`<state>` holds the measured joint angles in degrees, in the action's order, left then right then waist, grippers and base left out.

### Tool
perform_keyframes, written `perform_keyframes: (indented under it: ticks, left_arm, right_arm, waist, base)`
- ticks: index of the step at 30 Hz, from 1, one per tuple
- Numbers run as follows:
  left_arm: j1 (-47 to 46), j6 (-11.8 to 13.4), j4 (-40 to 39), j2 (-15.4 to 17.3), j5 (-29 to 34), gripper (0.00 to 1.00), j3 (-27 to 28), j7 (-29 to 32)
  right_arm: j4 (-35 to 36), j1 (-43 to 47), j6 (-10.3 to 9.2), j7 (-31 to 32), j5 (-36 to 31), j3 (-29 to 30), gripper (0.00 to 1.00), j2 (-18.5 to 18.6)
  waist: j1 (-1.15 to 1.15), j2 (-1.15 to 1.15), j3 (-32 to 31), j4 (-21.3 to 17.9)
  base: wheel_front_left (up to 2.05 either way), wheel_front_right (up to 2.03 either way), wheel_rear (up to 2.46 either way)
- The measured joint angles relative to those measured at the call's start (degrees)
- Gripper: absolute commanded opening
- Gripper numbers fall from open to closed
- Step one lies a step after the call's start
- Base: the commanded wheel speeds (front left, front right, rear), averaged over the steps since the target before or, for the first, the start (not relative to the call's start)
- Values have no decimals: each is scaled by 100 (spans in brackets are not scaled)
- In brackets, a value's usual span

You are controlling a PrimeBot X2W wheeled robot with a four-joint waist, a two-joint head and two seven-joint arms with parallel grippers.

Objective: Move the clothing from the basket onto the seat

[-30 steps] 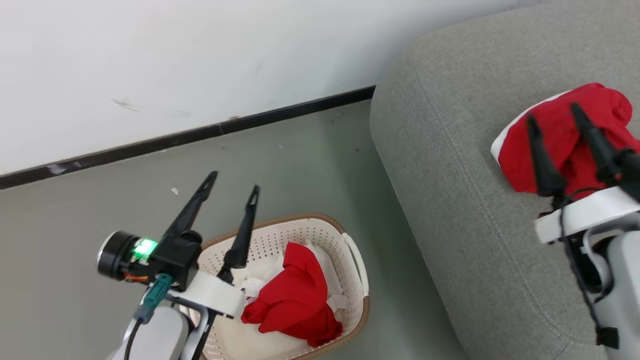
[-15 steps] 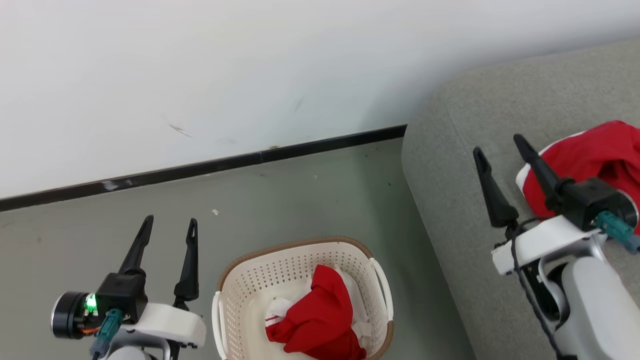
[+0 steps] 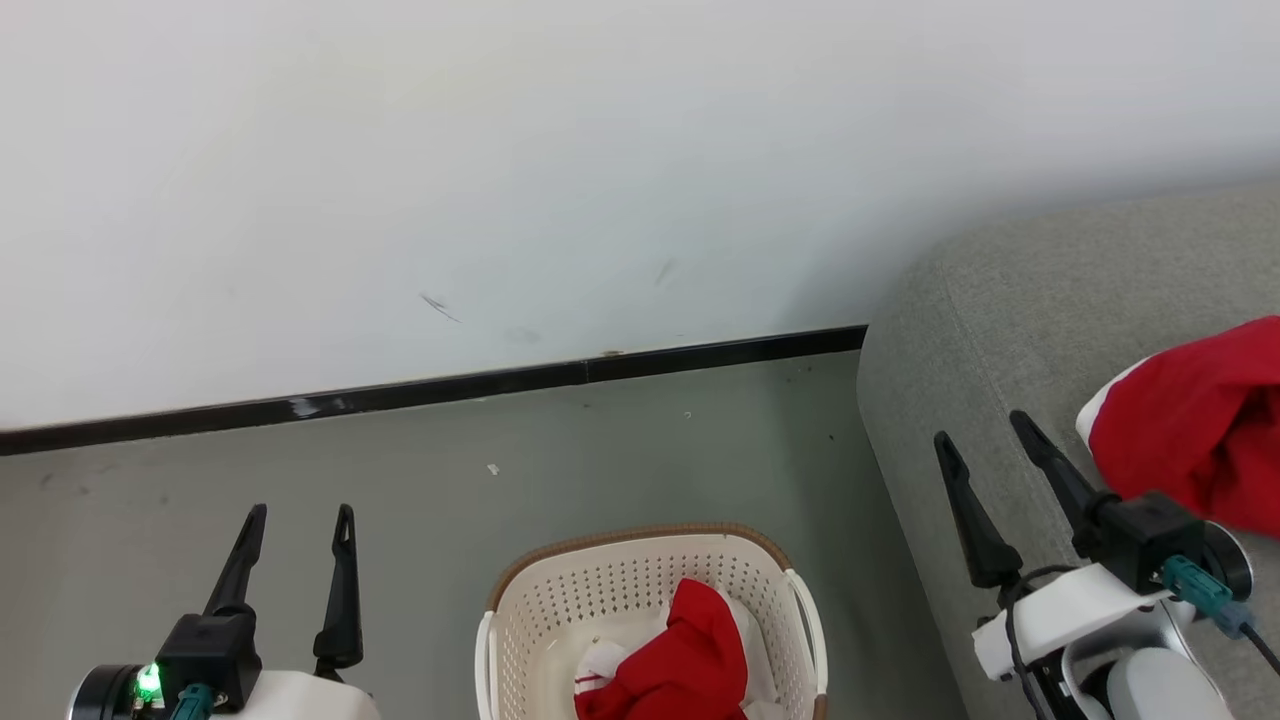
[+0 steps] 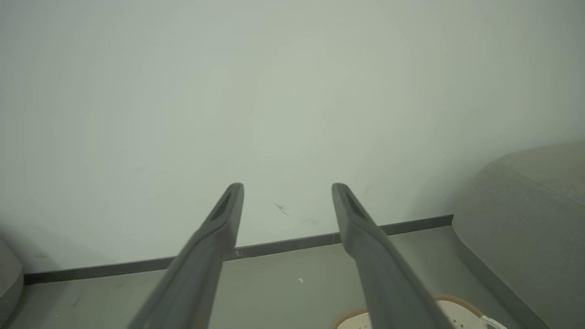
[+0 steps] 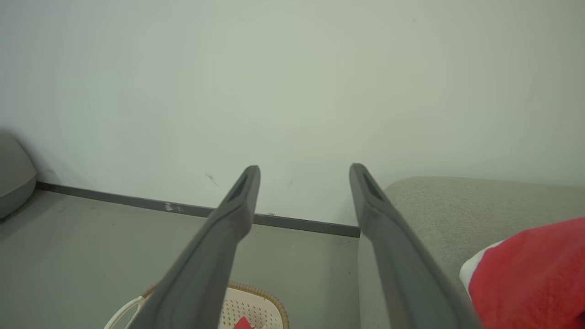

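A red garment [image 3: 1195, 440] with white trim lies on the grey-green sofa [image 3: 1010, 330] at the right. A second red garment [image 3: 680, 665] with white panels sits in the cream perforated basket [image 3: 560, 610] on the floor at bottom centre. My right gripper [image 3: 982, 437] is open over the sofa's front edge, just left of the garment on the sofa, with nothing between its fingers. My left gripper [image 3: 302, 512] is open above the floor, left of the basket. The right wrist view shows the sofa garment [image 5: 525, 278] and the basket rim [image 5: 256, 297].
A white wall with a black baseboard [image 3: 430, 390] runs behind the basket. Grey-green floor [image 3: 420, 480] stretches between the wall, basket and sofa. A rounded grey object [image 5: 13, 173] sits at the far left of the right wrist view.
The camera has tilted up and turned, so the scene slid down and right. My right gripper has pulled off the garment on the sofa. My left gripper has drawn back left of the basket.
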<state>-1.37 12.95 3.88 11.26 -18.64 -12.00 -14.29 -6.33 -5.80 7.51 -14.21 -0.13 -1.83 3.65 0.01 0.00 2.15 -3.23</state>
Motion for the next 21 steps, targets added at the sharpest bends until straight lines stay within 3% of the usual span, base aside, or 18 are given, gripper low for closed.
perform_keyframes:
  ticks: [8, 21]
  left_arm:
    - [276, -22, -18, -10, 0, 100, 16, 0]
    - [506, -127, -31, -25, -9, 100, 44, 0]
  right_arm:
    - [221, 642, 0, 0, -99, 275, 100, -121]
    - [566, 1174, 0, 0, -123, 207, 100, -149]
  waist:
    - [0, 0, -261, 170]
    - [0, 0, -539, 250]
  base:
    - [0, 0, 0]
    - [0, 0, 0]
